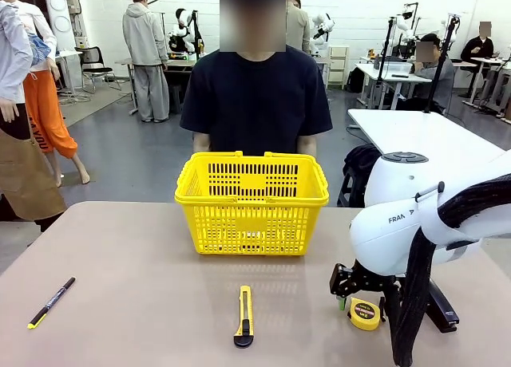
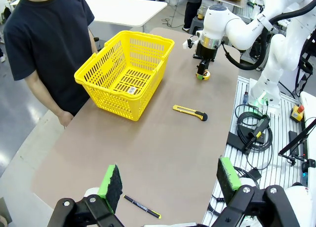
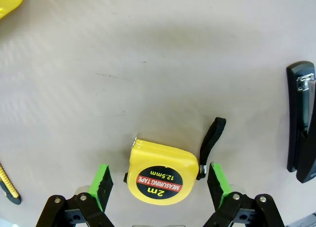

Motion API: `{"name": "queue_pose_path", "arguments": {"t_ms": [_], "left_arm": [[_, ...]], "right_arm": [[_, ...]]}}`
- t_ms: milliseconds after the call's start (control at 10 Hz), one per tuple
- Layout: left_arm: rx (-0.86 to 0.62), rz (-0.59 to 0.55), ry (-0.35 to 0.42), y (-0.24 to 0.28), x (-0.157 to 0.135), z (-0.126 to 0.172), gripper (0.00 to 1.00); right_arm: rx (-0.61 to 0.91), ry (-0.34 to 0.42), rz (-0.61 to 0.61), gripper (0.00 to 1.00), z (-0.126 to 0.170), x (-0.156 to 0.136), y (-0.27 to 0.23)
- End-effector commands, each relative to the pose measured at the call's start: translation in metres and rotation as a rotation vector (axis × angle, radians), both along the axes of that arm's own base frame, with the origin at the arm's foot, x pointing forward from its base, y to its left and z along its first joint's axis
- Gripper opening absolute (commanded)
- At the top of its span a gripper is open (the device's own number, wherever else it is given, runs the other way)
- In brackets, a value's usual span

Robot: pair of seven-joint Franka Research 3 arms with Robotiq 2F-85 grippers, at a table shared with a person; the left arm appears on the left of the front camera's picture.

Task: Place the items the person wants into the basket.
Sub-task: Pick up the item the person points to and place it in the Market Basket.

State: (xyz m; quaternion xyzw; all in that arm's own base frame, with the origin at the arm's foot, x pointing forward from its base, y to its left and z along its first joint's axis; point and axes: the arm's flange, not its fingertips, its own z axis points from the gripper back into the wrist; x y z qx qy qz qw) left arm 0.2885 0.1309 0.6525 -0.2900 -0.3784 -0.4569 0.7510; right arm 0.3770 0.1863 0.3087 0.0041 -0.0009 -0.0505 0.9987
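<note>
My right arm [image 1: 415,223] reaches in from the right side, bent at the elbow. The wrist is turned so the right gripper [image 1: 361,301] points straight down, low over the worktop [image 1: 144,303]. Its fingers [image 3: 102,186] stand spread wide, green pads [image 3: 217,183] facing each other. My left gripper [image 2: 169,178] hangs high and pulled back, tilted forward and down, fingers likewise wide apart.

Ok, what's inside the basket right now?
The basket is empty; the small white patch on its floor is just a label. The tape measure and knife lie outside on the table. Its near wall hides some floor.
</note>
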Motion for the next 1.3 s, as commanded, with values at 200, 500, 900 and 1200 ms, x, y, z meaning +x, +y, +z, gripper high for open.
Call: {"name": "queue_pose_path", "arguments": {"t_ms": [200, 500, 900, 1200], "left_arm": [[-0.013, -0.016, -0.022, 0.0011, -0.0003, -0.0002, 1.00], [-0.013, -0.016, -0.022, 0.0011, -0.0003, -0.0002, 1.00], [-0.013, -0.016, -0.022, 0.0011, -0.0003, -0.0002, 1.00], [-0.013, -0.016, -0.022, 0.0011, -0.0003, -0.0002, 1.00]], "right_arm": [[-0.003, 0.001, 0.033, 1.00, -0.0060, 0.0074, 0.0015], [-0.002, 0.005, 0.031, 1.00, -0.0072, 0.0092, 0.0018], [-0.008, 0.024, 0.040, 1.00, -0.0090, 0.0105, 0.0017], [-0.014, 0.020, 0.063, 0.45, -0.0091, 0.0095, 0.0025]]}}
